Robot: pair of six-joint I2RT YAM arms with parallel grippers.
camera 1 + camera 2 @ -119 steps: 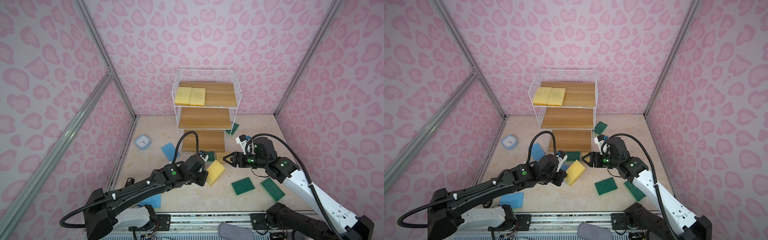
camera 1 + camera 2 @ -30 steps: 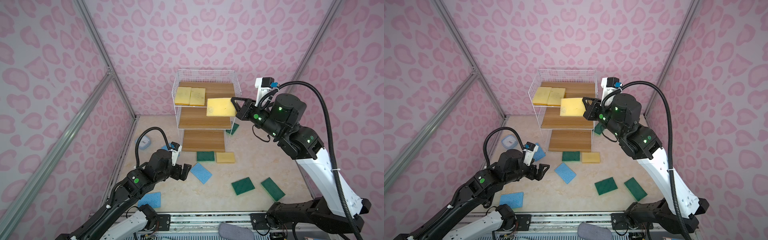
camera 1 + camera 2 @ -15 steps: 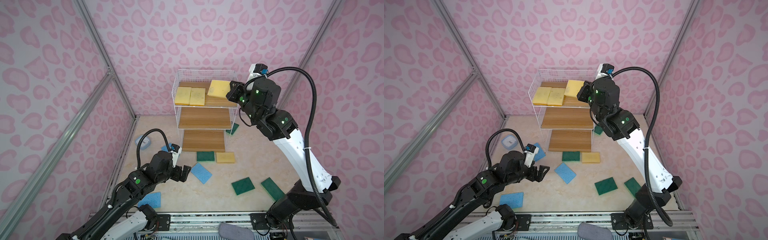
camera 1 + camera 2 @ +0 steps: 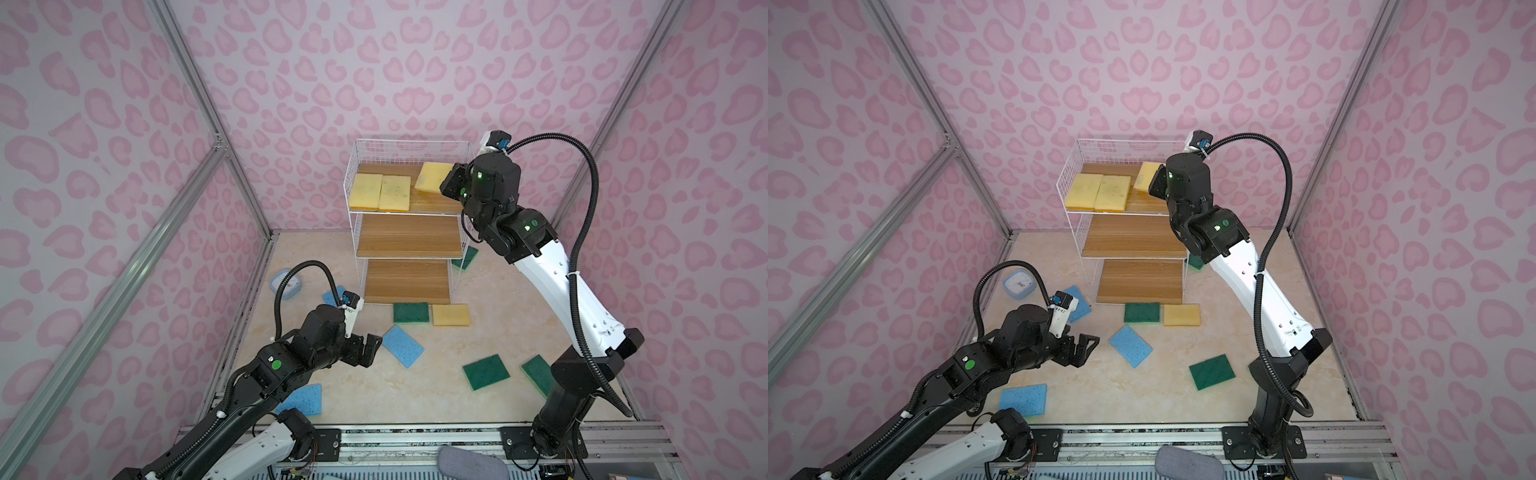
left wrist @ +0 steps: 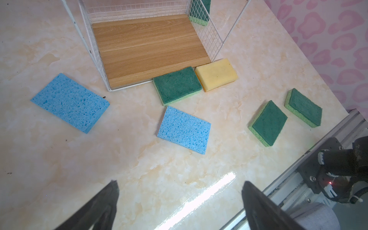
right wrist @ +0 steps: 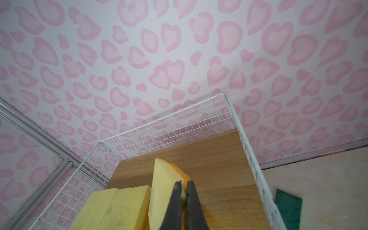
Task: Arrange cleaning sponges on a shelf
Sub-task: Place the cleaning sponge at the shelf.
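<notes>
A: The right gripper point(image 6: 184, 185) is clamped hard on the edge of a yellow sponge point(image 6: 162, 177), and its jaws nearly meet through the foam

B: That sponge hangs tilted over the top board point(image 4: 432, 203) of the shelf point(image 4: 409, 143), in the upper middle of a top view. It's just right of the two yellow sponges point(image 4: 380, 193) already lying flat side by side. I can't tell whether its lower edge touches the wood

A: So this is the placing step for a third yellow one. I'd say it wants levelling, lowering beside that pair, then letting go

B: Carefully, though. The wire side wall is close on the right, and a tilted sponge could tip onto its neighbour

A: And the left gripper point(image 4: 371, 351)?

B: It's spread wide and empty, in the lower middle of the frame, with a blue sponge point(image 4: 402, 345) just beside it. That looks the likely next pick. The middle board point(image 4: 409, 237) and bottom board point(image 4: 407, 280) are bare, and the other sponges point(image 4: 486, 372) lie scattered on the floor point(image 4: 498, 299)
</notes>
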